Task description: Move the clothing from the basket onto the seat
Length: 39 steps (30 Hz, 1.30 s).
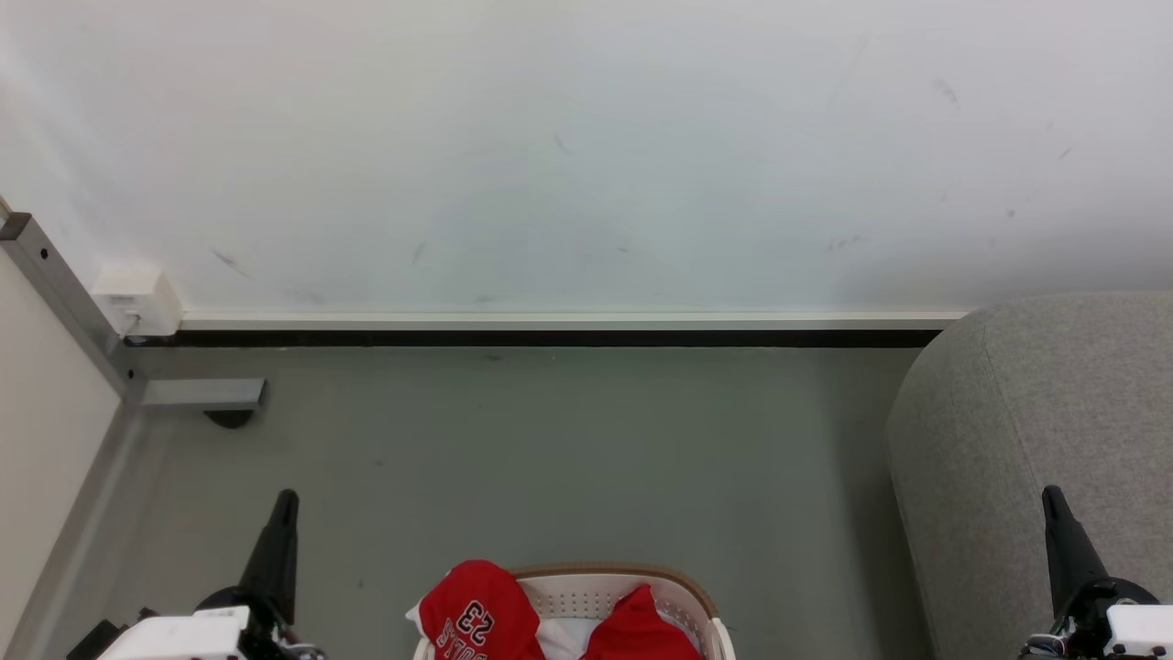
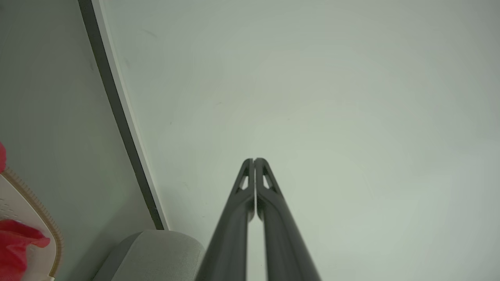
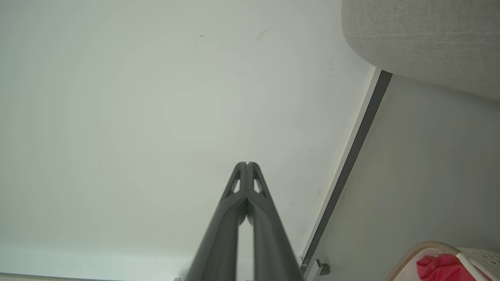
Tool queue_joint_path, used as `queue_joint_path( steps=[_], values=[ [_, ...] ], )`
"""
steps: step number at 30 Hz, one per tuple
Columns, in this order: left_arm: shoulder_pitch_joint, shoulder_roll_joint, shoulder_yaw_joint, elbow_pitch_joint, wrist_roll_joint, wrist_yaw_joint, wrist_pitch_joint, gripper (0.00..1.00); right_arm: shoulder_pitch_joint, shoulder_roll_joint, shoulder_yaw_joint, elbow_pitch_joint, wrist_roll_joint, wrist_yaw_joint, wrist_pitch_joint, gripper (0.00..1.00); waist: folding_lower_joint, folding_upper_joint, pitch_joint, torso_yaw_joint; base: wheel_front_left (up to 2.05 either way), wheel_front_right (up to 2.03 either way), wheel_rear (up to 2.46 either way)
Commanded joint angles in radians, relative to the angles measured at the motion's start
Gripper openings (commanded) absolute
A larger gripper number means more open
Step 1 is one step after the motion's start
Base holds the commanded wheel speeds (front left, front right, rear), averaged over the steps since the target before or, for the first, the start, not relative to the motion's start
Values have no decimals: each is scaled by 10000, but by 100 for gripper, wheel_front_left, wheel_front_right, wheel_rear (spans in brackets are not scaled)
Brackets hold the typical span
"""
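Clothing (image 1: 478, 612) lies heaped in basket (image 1: 612, 570), seat (image 1: 1035, 412) to its right; left gripper (image 2: 254, 161) and right gripper (image 3: 247, 164) both pinched together, empty, so best open first, then reach down for a thick red fold.

both hands low, left hand (image 1: 284, 500) and right hand (image 1: 1051, 495) closed, empty

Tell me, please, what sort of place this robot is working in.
Probably a plain indoor room, perhaps a home-like test space: a bare white wall with a dark skirting strip, a smooth grey floor, a grey upholstered seat, and a white laundry basket holding red clothing.
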Motion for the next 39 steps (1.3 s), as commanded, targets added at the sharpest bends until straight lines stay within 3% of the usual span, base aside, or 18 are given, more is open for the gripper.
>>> queue_joint_path(
  steps=[1, 39],
  values=[
    [-93, 29, 11, -12, -149, -12, 24, 0, -137, -6, -26, 23, -79, -28, 5, 0, 0, 0, 0, 0, 0, 0, 0],
    [-93, 29, 11, -12, -149, -12, 24, 0, -136, -6, -26, 23, -80, -28, 5, 0, 0, 0, 0, 0, 0, 0, 0]
  ],
)
